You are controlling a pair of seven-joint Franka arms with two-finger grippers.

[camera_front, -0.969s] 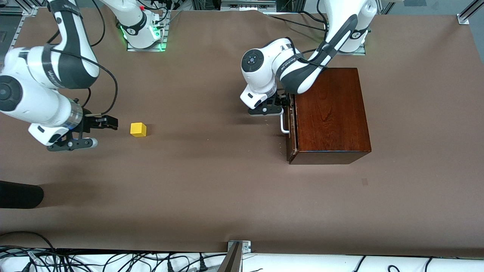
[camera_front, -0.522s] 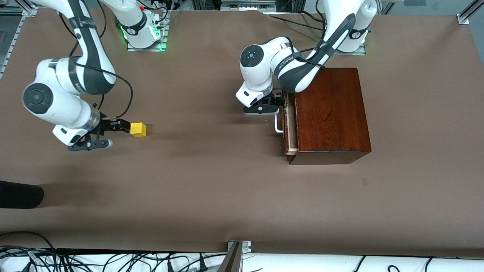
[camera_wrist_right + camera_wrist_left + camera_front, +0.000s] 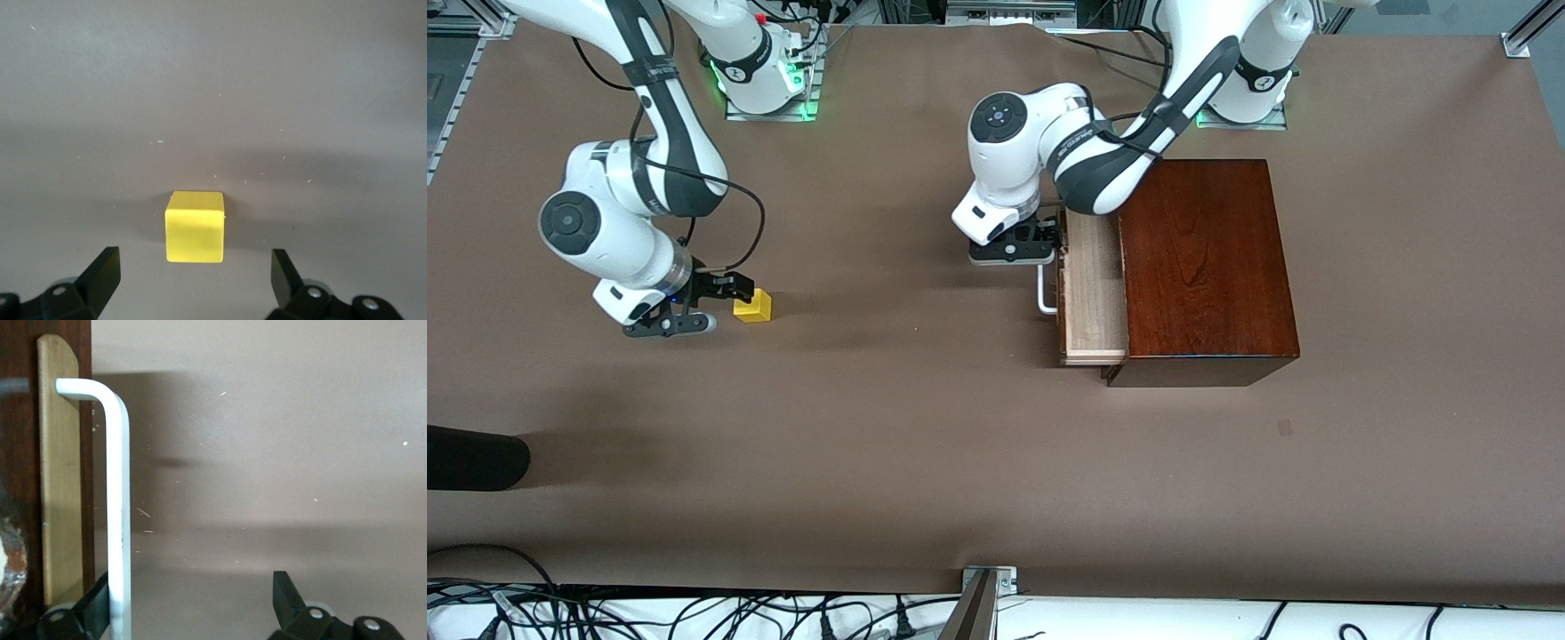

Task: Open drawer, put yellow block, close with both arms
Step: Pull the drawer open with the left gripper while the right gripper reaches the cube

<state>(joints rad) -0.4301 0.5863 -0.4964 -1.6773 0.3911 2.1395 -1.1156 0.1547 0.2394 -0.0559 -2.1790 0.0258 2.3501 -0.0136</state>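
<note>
The drawer [image 3: 1089,284] stands partly pulled out of the dark-brown wooden box [image 3: 1205,267], its pale-wood tray showing. Its white bar handle [image 3: 1043,298] also shows in the left wrist view [image 3: 119,507]. My left gripper [image 3: 1049,238] is open at the handle's end. One finger [image 3: 93,603] sits between the bar and the drawer front; the other finger [image 3: 287,593] is far from the bar. The yellow block [image 3: 754,307] lies on the table toward the right arm's end. My right gripper [image 3: 725,293] is open and still well above the table, beside the block. The block [image 3: 194,227] lies just ahead of the gap between the fingertips [image 3: 103,270].
The brown table cover [image 3: 925,444] spreads wide between the block and the box. A black object [image 3: 471,458] lies at the right arm's end, nearer to the front camera. A metal bracket [image 3: 987,582] and cables sit at the table's near edge.
The drawer has slid out of the box toward the right arm's end, with my left gripper moving along at the handle. My right gripper has moved up to the yellow block.
</note>
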